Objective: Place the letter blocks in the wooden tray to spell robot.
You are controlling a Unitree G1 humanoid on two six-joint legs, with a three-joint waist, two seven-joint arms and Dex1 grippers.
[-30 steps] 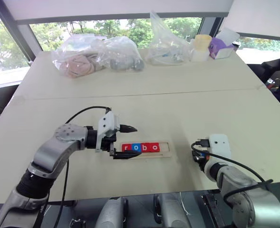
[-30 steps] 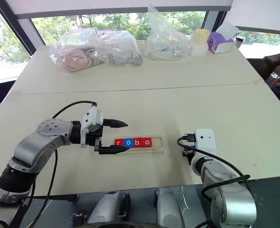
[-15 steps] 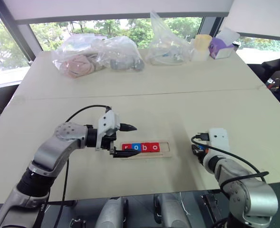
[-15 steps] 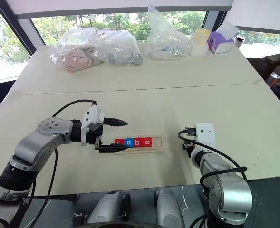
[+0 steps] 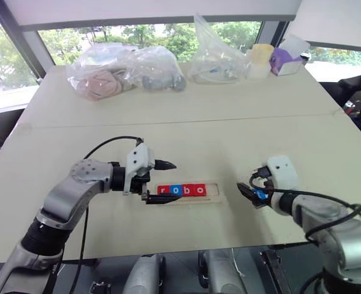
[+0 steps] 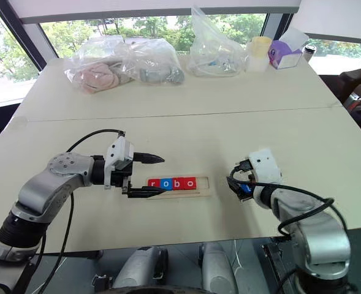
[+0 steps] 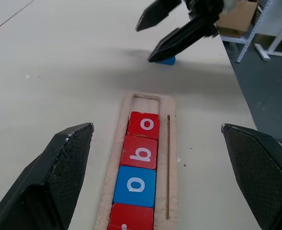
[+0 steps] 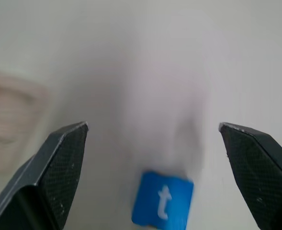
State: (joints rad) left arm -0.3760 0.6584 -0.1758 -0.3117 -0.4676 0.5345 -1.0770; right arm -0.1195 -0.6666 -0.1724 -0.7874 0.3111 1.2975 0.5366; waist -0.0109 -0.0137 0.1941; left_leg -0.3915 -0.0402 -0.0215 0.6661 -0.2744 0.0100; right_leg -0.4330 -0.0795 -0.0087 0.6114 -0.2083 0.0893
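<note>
Four letter blocks (image 7: 140, 154) sit in the wooden tray (image 5: 189, 192): red r, blue o, red b, red o, leaving one slot empty at its right end. Fifth block, the blue t (image 8: 163, 200), lies flat on the surface (image 5: 186, 131) right of the tray, apart from it. Tray's long axis runs left–right. Left tool (image 5: 162, 182) spread wide at the tray's left end; right tool (image 7: 161, 29) released, poised over the t.

Four letter blocks (image 5: 181, 190) in the wooden tray (image 5: 213, 198) read "r o b o"; at the tray's three o'clock, a loose blue block (image 8: 163, 199) reads "t".
</note>
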